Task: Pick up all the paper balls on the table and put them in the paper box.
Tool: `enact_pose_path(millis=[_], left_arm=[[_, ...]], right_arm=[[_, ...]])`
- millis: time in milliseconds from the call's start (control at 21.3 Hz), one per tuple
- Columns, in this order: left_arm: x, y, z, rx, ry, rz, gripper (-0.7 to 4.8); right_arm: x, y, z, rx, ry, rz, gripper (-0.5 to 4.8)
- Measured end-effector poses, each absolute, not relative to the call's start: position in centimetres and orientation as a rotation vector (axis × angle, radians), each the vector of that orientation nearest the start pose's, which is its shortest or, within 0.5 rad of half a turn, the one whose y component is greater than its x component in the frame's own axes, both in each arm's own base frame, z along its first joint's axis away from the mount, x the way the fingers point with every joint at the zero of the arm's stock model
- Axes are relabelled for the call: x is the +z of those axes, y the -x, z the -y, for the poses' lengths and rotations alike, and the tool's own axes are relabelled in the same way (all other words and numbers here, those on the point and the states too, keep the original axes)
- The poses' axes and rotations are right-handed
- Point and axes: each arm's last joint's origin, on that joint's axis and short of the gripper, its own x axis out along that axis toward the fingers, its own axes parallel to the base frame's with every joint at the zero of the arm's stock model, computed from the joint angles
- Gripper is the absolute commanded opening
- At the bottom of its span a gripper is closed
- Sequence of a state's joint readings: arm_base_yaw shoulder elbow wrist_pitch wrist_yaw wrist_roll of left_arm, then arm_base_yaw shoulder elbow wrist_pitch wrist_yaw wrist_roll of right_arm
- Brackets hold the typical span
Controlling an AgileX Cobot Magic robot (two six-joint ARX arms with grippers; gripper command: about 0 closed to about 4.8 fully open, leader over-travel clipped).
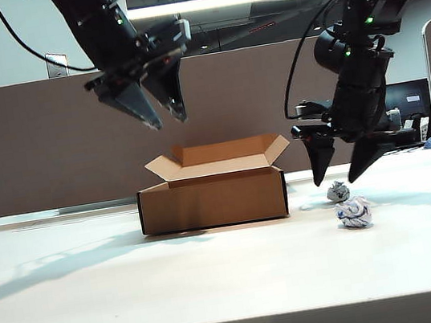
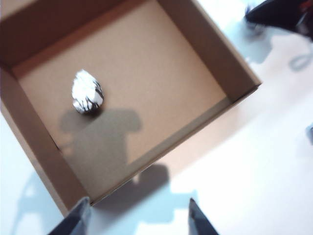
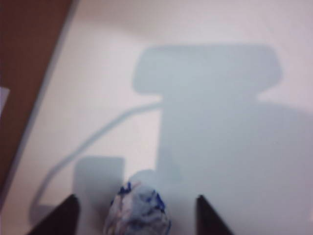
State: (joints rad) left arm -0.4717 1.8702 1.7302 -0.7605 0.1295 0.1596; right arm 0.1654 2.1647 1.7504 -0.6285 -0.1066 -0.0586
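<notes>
Between the right gripper spread tips, a paper ball is sitting on the table: light, soft, crushable; pinching across its middle looks best. Left gripper is hovering open, empty, over the paper box.

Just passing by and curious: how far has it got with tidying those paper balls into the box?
One paper ball already lies in the box. Nothing is held: the left gripper hangs open above the box, and the right gripper hangs open over the far ball. That ball and the nearer ball are still on the table.
</notes>
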Motion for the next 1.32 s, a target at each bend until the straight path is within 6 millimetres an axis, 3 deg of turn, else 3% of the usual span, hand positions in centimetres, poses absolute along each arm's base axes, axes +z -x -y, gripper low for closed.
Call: enact_pose_path(millis=[376, 517, 893, 1128, 1316], left_arm=[[31.4, -35.8, 18.7, -0.618, -0.305, -0.841, 2.46], [31.3, -35.8, 18.6, -0.603, -0.318, -0.846, 2.46], [31.3, -35.8, 18.5, -0.599, -0.321, -0.850, 2.45], [31.7, -35.6, 18.4, -0.601, -0.336, -0.836, 2.37], [34.2, -34.2, 17.7, -0.600, -0.328, -0.768, 2.36]], right_arm=[[18.3, -46.1, -7.9, 0.259, 0.096, -1.130, 2.94], [18.6, -46.1, -7.9, 0.258, 0.097, -1.127, 1.95], [18.6, -46.1, -7.9, 0.259, 0.097, -1.127, 1.12], [18.9, -46.2, -8.0, 0.259, 0.098, -1.117, 1.11], [20.9, -46.7, -8.1, 0.258, 0.097, -1.082, 1.12]])
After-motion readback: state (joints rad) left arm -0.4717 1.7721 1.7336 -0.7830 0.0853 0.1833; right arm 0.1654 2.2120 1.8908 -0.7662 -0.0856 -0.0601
